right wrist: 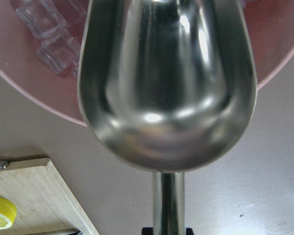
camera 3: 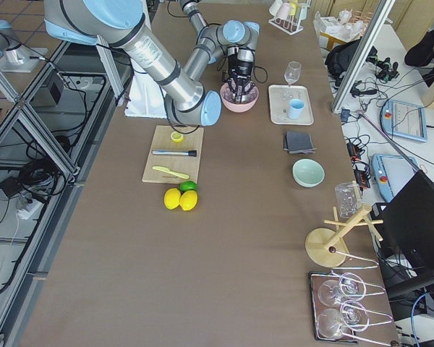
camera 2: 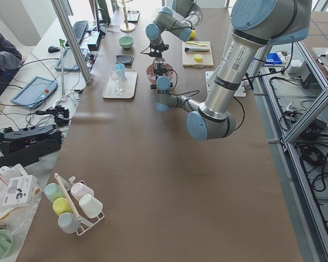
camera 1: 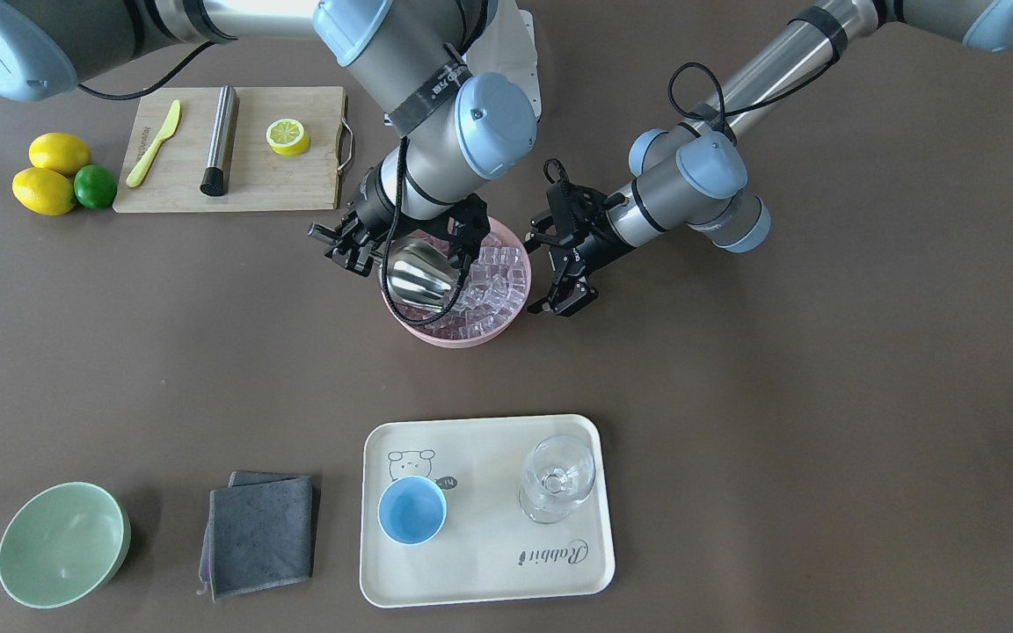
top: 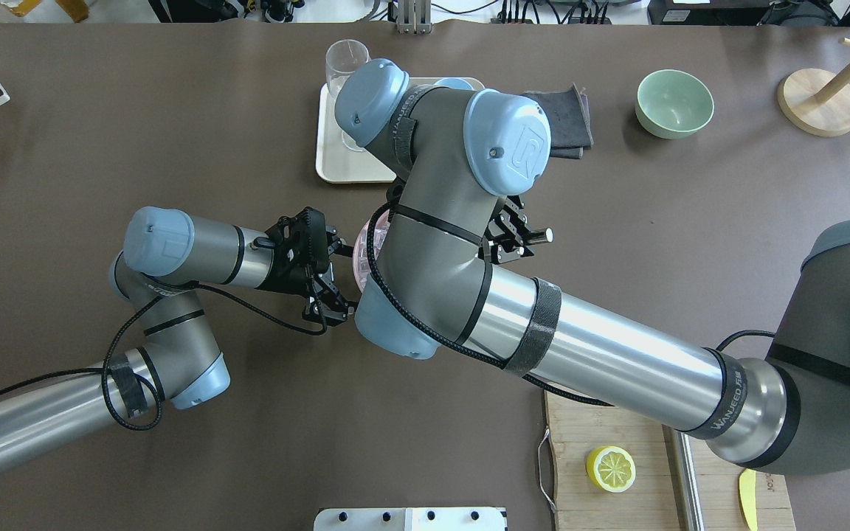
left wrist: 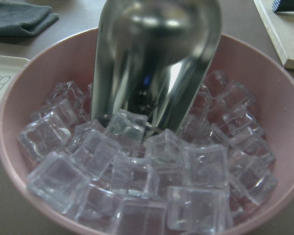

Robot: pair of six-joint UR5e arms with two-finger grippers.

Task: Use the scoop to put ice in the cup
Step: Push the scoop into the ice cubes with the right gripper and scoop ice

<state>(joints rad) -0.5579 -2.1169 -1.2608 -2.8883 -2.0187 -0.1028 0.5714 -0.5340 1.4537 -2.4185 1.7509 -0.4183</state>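
The task is judged to be at an early stage. A steel scoop (camera 1: pixel 419 277) is held by its thin handle in the right tool (camera 1: pixel 364 251), which is pinched onto the rod. The front edge of the scoop is tipped down into a heap of ice (camera 1: pixel 498 281) in a pink bowl (camera 1: pixel 462 338) at the middle of the desk (camera 1: pixel 735 396). Whether any cube already lies inside the scoop cannot be told.

The light-blue cup (camera 1: pixel 411 510) stands well apart from the bowl, on a cream tray (camera 1: pixel 489 571) beside a clear stemmed glass (camera 1: pixel 557 479). Its inside looks plain blue, and no ice is seen in it. Loading the scoop, lifting it, carrying it to the tray and tipping it into the cup are judged to be left.

The left tool (camera 1: pixel 550 268) is spread and sits just beside the bowl's rim. Contact with the rim cannot be made out.

In the front-facing view, the bowl, the scoop and the empty cup are all shown at once. In the overhead view, most of the bowl, the scoop and the cup are hidden behind the right arm. Most clearly in the left wrist view is the scoop's edge seen set among the cubes. Only in the right wrist view is the handle seen running back into the black tool.
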